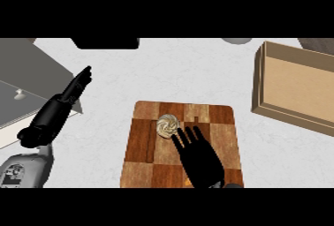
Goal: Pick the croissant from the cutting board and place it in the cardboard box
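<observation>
One croissant [168,125], one cutting board [183,145] and one cardboard box [295,88] are on the pale counter [169,75], and two black hands work above them. The croissant is a small, pale, ridged pastry lying on the upper part of the board, a little left of the board's middle. The board is a checkered block of light and dark wood, set near the centre of the counter. The box stands well apart from it, up at the right, open at the top with its brown floor showing and nothing visible inside.

Around them, a grey cabinet-like unit [26,92] with a pale knob stands at the left edge. A dark object [105,43] lies at the far edge of the counter, and a pale rounded shape [236,40] and a dark wooden corner [320,44] peek in at the top right; I cannot tell what these are. The stretch of counter between the board and the box is bare.

The right hand [199,154] comes in from below over the board, fingers straight and spread, its fingertips just beside the croissant on its lower right, perhaps touching its edge. It holds nothing. The left hand [77,86] is over the grey unit's edge at the left, fingers straight and together pointing away, holding nothing.
</observation>
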Controlling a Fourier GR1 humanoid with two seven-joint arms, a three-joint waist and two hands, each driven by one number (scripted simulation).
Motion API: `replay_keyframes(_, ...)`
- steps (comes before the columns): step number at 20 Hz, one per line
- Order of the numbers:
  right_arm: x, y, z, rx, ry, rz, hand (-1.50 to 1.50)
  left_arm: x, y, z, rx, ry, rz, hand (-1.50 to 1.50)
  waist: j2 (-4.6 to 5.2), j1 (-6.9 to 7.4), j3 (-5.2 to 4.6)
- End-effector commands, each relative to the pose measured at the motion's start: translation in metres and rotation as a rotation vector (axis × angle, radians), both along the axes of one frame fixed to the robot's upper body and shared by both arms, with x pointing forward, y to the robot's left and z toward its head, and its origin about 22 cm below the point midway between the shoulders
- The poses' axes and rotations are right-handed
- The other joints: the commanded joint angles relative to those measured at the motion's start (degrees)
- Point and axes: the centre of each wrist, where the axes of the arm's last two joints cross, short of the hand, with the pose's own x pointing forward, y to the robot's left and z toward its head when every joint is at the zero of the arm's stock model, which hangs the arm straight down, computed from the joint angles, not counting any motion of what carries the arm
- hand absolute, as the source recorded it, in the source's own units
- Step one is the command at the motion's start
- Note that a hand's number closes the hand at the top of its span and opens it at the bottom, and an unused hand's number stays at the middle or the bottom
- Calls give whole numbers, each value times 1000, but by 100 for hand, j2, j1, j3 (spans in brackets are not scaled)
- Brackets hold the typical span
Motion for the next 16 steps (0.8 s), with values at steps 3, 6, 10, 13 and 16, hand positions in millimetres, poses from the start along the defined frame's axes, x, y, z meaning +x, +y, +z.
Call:
replay_keyframes(3,3,-10,-7,4,-2,-17,-150,-14,-10,-6,6,8,1,0,-3,-2,0)
replay_keyframes(6,10,-1,-27,26,48,-18,-150,-29,-3,3,-5,11,0,0,-4,34,1)
replay_keyframes(10,1,-10,-30,11,26,105,150,8,-9,4,9,-6,0,0,0,-16,0)
replay_keyframes(13,15,-9,-22,50,-48,174,150,8,-7,2,-4,0,8,0,2,-5,0)
replay_keyframes(16,18,1,-36,59,-100,192,150,0,11,-6,-15,25,-3,0,3,14,0)
